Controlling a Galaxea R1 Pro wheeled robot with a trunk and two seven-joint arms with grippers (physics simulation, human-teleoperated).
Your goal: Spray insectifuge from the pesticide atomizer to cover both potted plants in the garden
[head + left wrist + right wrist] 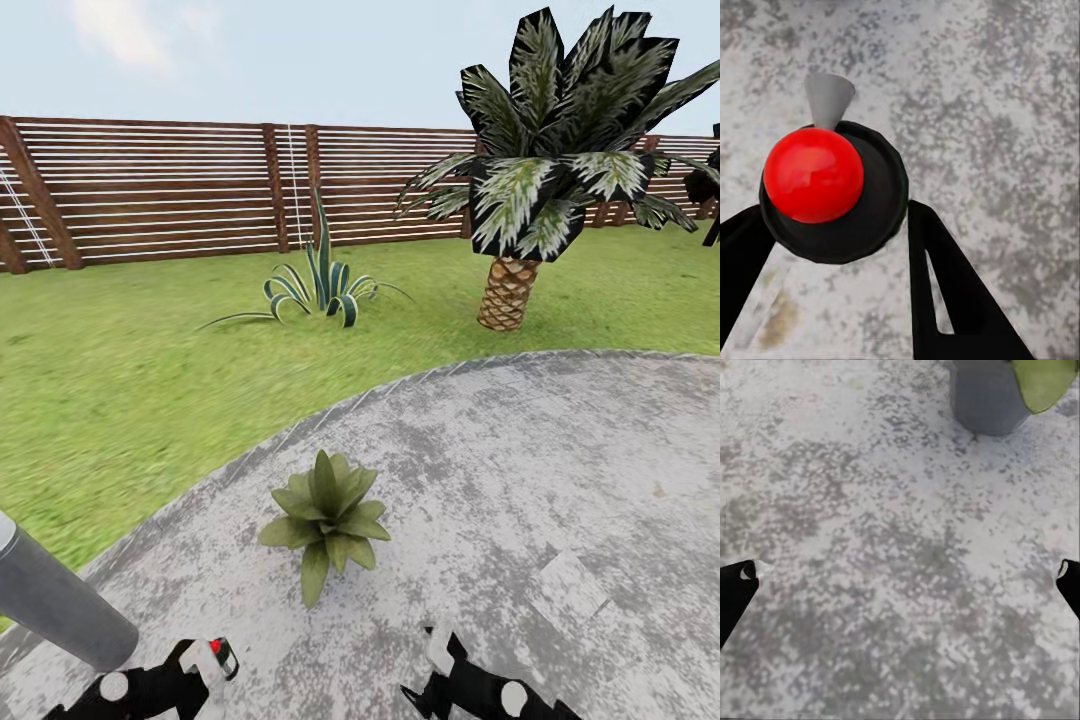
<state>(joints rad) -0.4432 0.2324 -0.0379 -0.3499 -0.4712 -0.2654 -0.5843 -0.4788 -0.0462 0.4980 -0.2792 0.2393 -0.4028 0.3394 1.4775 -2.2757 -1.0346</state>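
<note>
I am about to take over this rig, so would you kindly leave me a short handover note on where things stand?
Left gripper: shut on the atomizer, red cap up, grey nozzle pointing ahead.
Right gripper: open, nothing in it, over the paved patio.
One potted plant stands on the patio just ahead, between the arms; its grey pot is in the right wrist view.
Done: atomizer picked up.
Left: spray this plant, then find and spray the second. Spray cover so far cannot be judged.

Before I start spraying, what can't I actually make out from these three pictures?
- Sprayer body: left wrist view, hidden under its own red cap; in the head view partly hidden by the left gripper.
- Potted plant pot: head view, covered by its own leaves; in the right wrist view cut off by the top edge.
- Right gripper: all but the fingertips cut off at that view's sides.
- Grey pole: head view, cut off by the left edge.
</note>
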